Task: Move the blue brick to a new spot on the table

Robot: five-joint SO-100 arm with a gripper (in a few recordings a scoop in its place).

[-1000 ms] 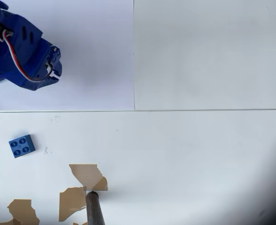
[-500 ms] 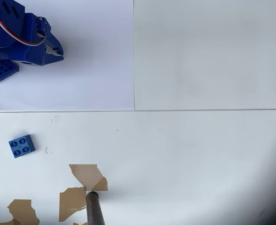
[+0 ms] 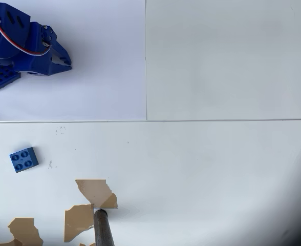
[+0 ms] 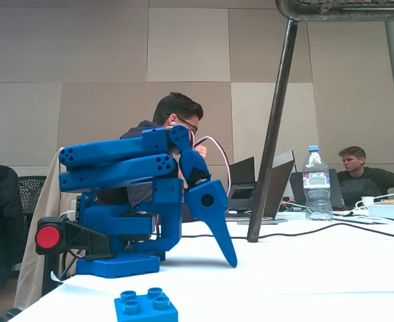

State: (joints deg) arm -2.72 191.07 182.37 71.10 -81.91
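White table (image 3: 217, 164) carries the blue brick (image 3: 23, 159), well apart from the narrowed, empty end effector (image 3: 66, 61)

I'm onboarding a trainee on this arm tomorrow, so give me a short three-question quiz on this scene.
1. True or false: the blue two-finger gripper is holding the small square blue plastic brick.
2. In the overhead view, the brick lies: A) right of the brown chipped patches, B) left of them, C) on them.
3. What clear plastic container stands on the white table in the fixed view?

Key: 1 false, they are well apart; 2 B; 3 a water bottle.
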